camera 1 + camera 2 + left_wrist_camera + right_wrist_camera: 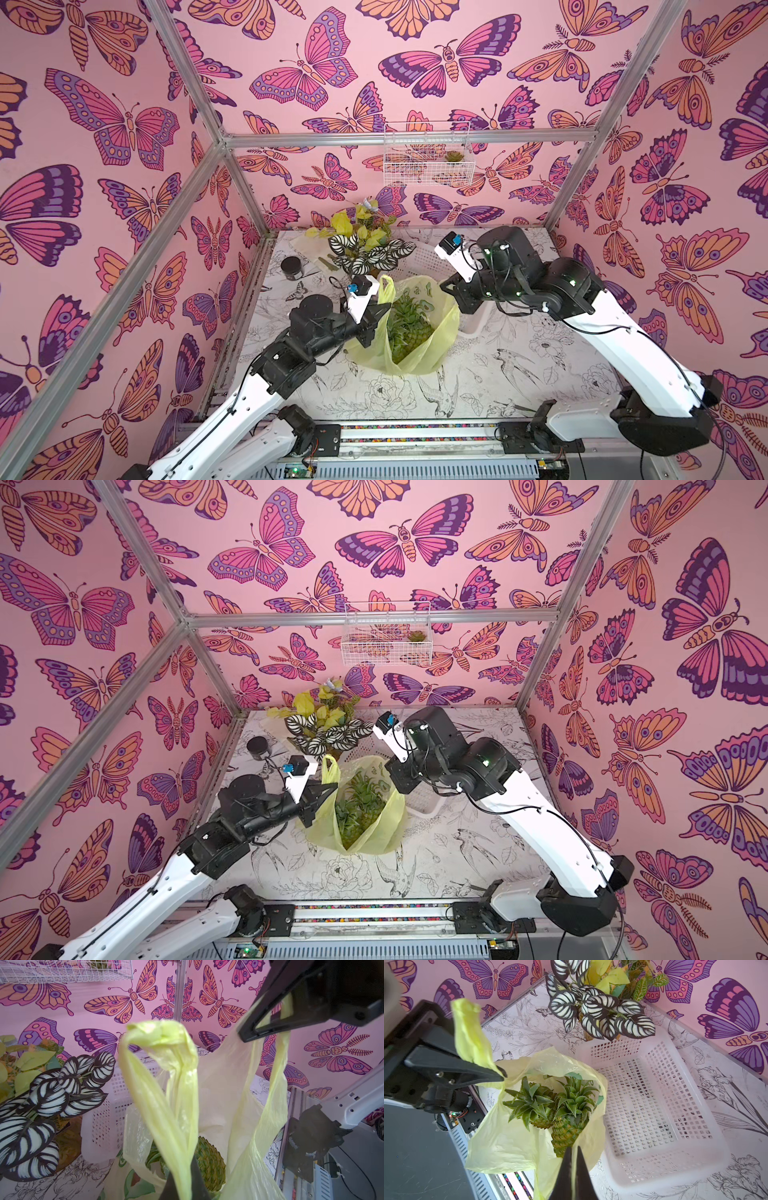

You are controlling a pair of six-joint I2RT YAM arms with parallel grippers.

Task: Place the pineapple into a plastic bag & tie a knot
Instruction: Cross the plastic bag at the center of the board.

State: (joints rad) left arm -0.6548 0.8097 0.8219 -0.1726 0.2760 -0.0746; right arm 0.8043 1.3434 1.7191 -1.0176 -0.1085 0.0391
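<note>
Plastic bag [226,1105]: avocado-half print, green characters illegible; pineapple [566,1128] inside.

Pink butterfly-print wall panels [257,50] on three sides. Silver aluminium extrusion frame [311,139] at corners. White tabletop, black line-drawn birds and flowers [519,374]. White wire basket [426,170] on back wall. Bright, even light.

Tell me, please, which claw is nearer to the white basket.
Right. The right claw pinches a handle of the plastic bag on the side beside the white basket; the left claw pinches the other handle across the bag, farther away.
</note>
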